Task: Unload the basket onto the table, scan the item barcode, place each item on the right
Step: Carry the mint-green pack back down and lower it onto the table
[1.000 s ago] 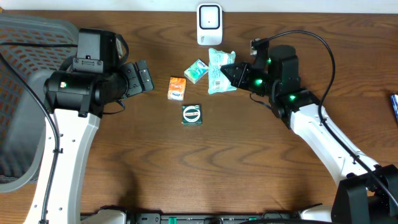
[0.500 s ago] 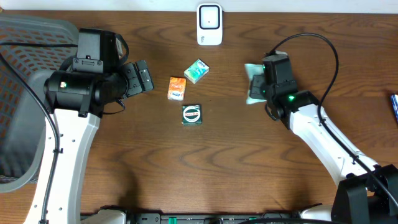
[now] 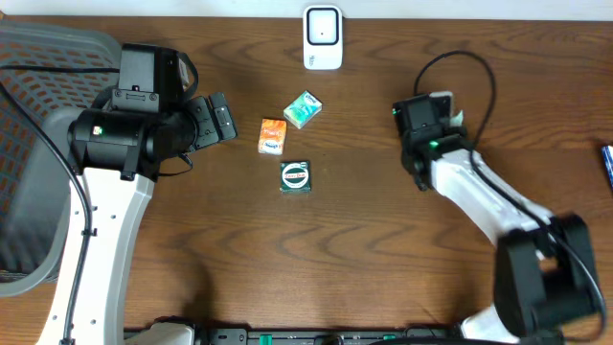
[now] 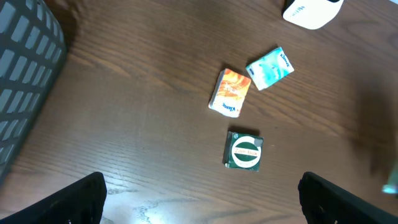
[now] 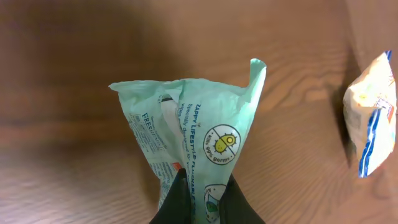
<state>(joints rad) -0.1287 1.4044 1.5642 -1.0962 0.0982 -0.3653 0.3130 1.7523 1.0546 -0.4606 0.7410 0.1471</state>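
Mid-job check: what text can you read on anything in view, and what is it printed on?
"ZAPPY LIFESTYLE": green pack in the right gripper.
"FRESH": same pack, left fold, then cut off.
"germs": round badge on that pack; rest unsure.
Too blurred to read: orange pack, teal pack, green box.
Nothing legible: white bag.

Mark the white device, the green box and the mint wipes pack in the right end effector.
white device [image 3: 323, 36], overhead view, middle of its front face.
green box [image 4: 244, 150], left wrist view, on its round logo.
mint wipes pack [image 5: 222, 143], right wrist view, on the germ icon.
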